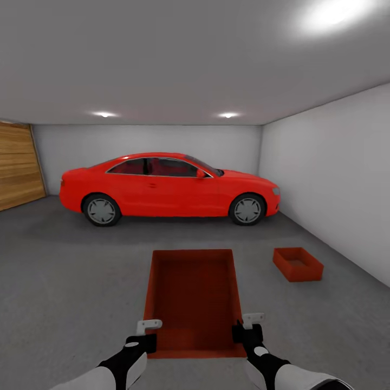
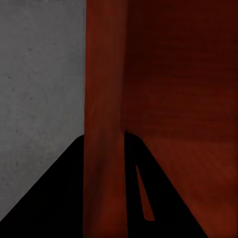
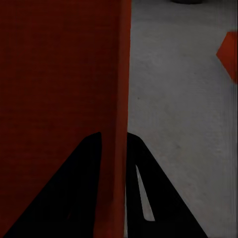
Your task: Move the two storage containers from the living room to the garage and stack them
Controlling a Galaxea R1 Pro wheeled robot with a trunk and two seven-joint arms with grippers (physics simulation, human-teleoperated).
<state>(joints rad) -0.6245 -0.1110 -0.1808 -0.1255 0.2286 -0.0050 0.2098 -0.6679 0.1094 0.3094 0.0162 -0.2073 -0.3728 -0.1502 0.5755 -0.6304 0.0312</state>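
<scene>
Both grippers are pinched on the same bin: the left gripper clamps the left wall of the held container near its close corner, and the right gripper clamps the right wall opposite. In the left wrist view the orange-red wall runs straight between the two dark fingers, which sit tight against either face of it; the right wrist view shows the same, the wall sandwiched between its fingers. So the jaws are partly open, with the container wall between them.

Carried low in front of the robot, the bin hangs open-top over the grey concrete floor of the garage. Further ahead and to the right, the second container already rests on the floor near the white wall, well apart from the held one. Beyond both stands the red car.

By my reading, the carrying step is nearly finished and stacking remains. That calls for driving forward and right, lining the held bin over the floor bin, lowering it level, then opening both grippers together.
</scene>
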